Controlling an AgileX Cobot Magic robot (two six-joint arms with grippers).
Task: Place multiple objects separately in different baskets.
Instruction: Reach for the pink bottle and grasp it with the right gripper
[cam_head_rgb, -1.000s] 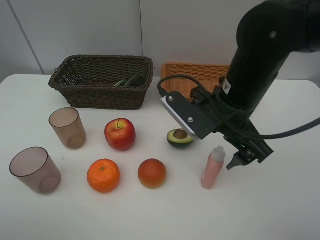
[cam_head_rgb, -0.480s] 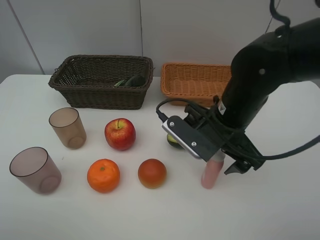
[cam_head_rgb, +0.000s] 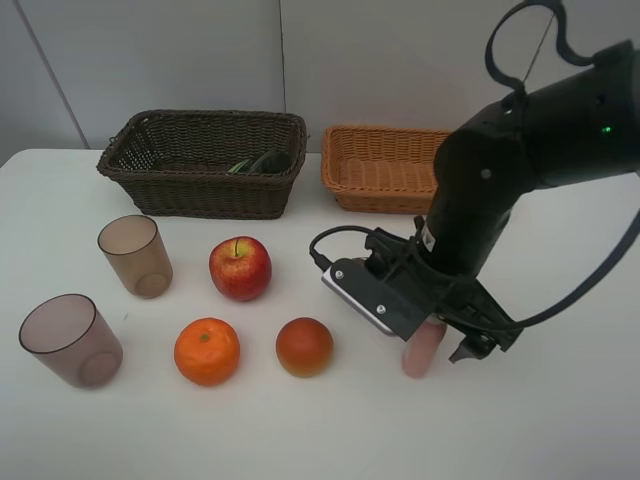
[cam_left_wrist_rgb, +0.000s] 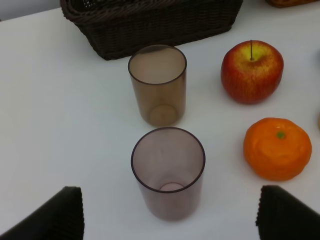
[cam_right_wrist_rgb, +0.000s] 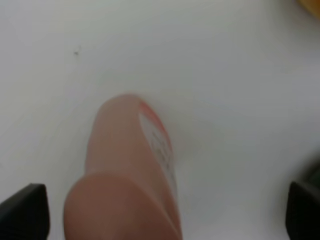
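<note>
My right gripper (cam_head_rgb: 443, 347) is open and reaches down around the upright pink spray bottle (cam_head_rgb: 424, 352), whose top it hides. In the right wrist view the bottle (cam_right_wrist_rgb: 131, 165) stands between the wide-apart fingertips (cam_right_wrist_rgb: 22, 210), untouched. My left gripper (cam_left_wrist_rgb: 170, 215) is open, with the nearer brownish cup (cam_left_wrist_rgb: 168, 172) just ahead of its fingertips (cam_left_wrist_rgb: 55, 216); the second cup (cam_left_wrist_rgb: 157, 85) stands beyond. On the table are both cups (cam_head_rgb: 70, 340) (cam_head_rgb: 135, 256), a red apple (cam_head_rgb: 240, 268), an orange (cam_head_rgb: 207, 351) and an orange-red fruit (cam_head_rgb: 304, 346). The avocado is hidden behind the arm.
The dark brown basket (cam_head_rgb: 150, 185) stands at the back left with a dark green vegetable (cam_head_rgb: 266, 160) inside. The light tan basket (cam_head_rgb: 350, 185) sits beside it at the back, partly behind the right arm. The left arm is out of the exterior view.
The right arm has come down and toward the front, its open gripper now straddling the pink bottle's top. It now covers the avocado. Nothing else has moved.
</note>
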